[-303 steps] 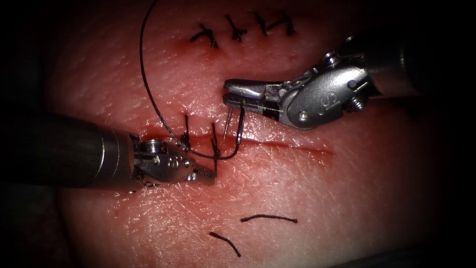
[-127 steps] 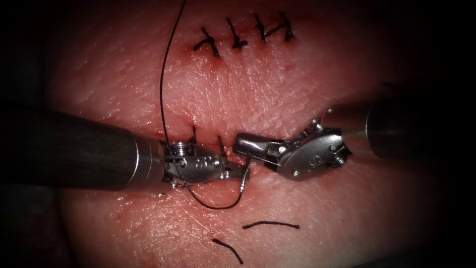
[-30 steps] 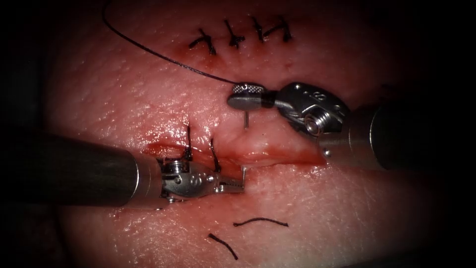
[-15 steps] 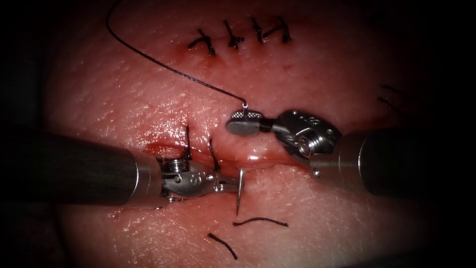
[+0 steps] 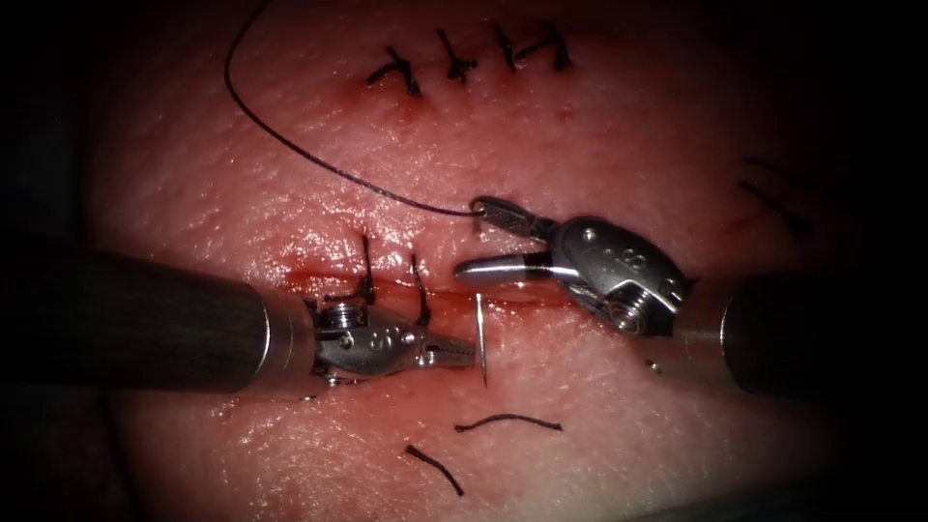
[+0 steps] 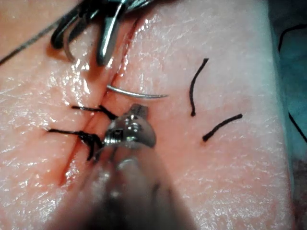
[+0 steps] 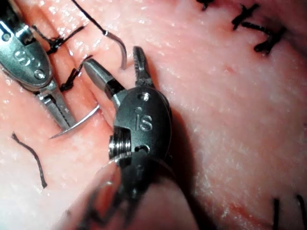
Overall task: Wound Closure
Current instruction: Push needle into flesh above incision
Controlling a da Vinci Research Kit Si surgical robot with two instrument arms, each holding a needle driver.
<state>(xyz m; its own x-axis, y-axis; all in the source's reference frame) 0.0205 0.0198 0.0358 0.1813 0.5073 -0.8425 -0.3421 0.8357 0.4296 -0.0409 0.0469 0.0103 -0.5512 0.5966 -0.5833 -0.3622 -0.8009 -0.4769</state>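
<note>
Now left gripper point(image 5: 469, 352) beside needle point(image 5: 479, 329)

The pale pink pork-belly tissue point(image 5: 599, 145) looks wet and glossy, with a fine pebbly, creased skin texture. The thin red fluid point(image 5: 309, 282) pooled along the cut is shiny too. Both tools are bright polished metal: the left arm's silver needle driver point(image 5: 454, 353) has ridged, toothed jaws and a dark matt shaft behind a smooth steel collar, and the right arm's silver needle driver point(image 5: 478, 237) shows cross-hatched grip faces plus a threaded screw head. The slim curved steel needle point(image 5: 480, 329) is smooth and mirror-like. The long black thread point(image 5: 290, 145) looks fine and slightly wiry, while the short cut ends of black thread point(image 5: 507, 422) look dull and fibrous.
</note>
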